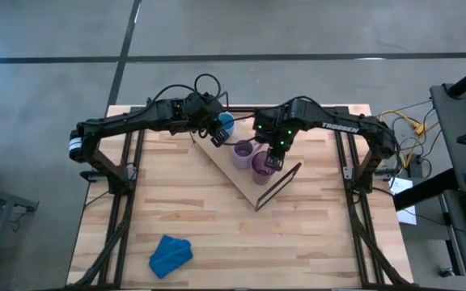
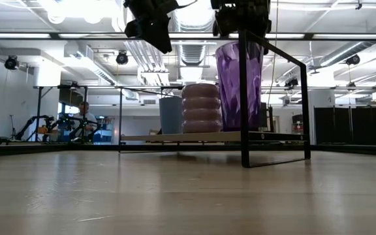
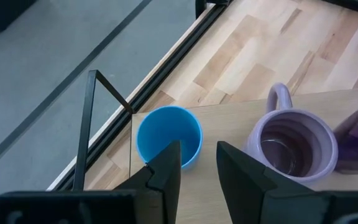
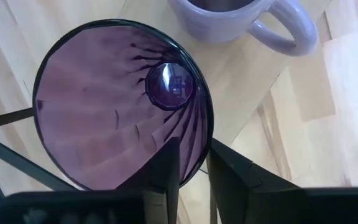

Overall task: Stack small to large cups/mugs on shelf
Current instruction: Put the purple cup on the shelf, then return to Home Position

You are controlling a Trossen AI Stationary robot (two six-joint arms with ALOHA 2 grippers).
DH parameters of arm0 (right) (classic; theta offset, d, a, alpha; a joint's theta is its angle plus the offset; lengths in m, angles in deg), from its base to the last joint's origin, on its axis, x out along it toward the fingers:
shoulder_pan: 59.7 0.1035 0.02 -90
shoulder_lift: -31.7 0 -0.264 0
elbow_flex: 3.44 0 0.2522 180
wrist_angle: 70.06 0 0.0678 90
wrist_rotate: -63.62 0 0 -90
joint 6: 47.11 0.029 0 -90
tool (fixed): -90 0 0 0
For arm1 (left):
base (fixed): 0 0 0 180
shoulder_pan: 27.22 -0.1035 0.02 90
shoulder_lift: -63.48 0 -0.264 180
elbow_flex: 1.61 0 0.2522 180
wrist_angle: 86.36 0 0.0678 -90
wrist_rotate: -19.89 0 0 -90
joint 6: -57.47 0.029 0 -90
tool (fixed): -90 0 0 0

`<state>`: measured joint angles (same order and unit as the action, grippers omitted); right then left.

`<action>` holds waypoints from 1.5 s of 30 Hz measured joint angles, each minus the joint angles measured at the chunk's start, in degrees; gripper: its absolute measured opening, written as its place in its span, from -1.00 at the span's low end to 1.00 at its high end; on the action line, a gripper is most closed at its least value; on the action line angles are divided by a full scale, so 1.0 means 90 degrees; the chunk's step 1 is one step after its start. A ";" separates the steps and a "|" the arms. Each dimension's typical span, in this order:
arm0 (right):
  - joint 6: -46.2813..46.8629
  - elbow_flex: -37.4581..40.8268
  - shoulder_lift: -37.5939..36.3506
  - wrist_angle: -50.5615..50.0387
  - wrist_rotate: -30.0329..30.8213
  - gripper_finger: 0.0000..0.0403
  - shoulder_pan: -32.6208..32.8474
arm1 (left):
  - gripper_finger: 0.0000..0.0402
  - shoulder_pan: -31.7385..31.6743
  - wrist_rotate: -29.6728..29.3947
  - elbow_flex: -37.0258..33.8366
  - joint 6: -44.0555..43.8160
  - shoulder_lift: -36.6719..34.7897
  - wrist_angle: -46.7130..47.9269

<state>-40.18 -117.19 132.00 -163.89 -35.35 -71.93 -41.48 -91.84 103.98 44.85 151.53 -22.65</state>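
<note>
The shelf (image 1: pixel 245 184) lies slantwise mid-table and all three cups stand upright on its board. The light-blue cup (image 1: pixel 226 123) is at the far end, the pale-lilac mug (image 1: pixel 243 152) in the middle and the dark-purple cup (image 1: pixel 260 166) at the near-right. My left gripper (image 3: pixel 199 163) is open and hovers above the blue cup (image 3: pixel 168 134); the low view shows it well clear above the cup (image 2: pixel 170 114). My right gripper (image 4: pixel 194 163) is open by a narrow gap at the purple cup's (image 2: pixel 239 85) top, one finger on each side of the rim. My right gripper comes down from above onto the purple cup's rim (image 4: pixel 199 149), with one finger (image 4: pixel 166 168) inside the cup and the other (image 4: pixel 229 177) outside. I cannot tell whether either finger touches the wall. The cup stands upright on the shelf board.
The shelf's black wire leg (image 2: pixel 243 98) stands right in front of the purple cup, and another leg (image 3: pixel 92 118) stands by the blue cup. A blue cloth (image 1: pixel 171 255) lies near the table's near-left corner. Black rails run along both table sides.
</note>
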 joint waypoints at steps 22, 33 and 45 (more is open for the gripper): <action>0.0387 -0.1905 -0.0216 -0.1115 -0.0004 -0.62 0.0210 | -0.56 0.0097 0.0695 0.0020 -0.0050 -0.0198 0.0007; -0.0136 -0.2258 -0.1457 -0.1099 0.0021 -0.68 0.0246 | -0.56 0.0359 0.1757 0.0090 -0.0075 -0.1677 0.0004; 0.0392 -0.1387 -0.3226 -0.0840 0.1231 -0.71 0.0251 | -0.56 0.1387 0.2595 0.0044 -0.0233 -0.2831 -0.0015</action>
<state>-36.65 -129.67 102.96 -171.45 -24.28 -69.67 -28.99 -68.48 104.38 42.75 126.05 -22.78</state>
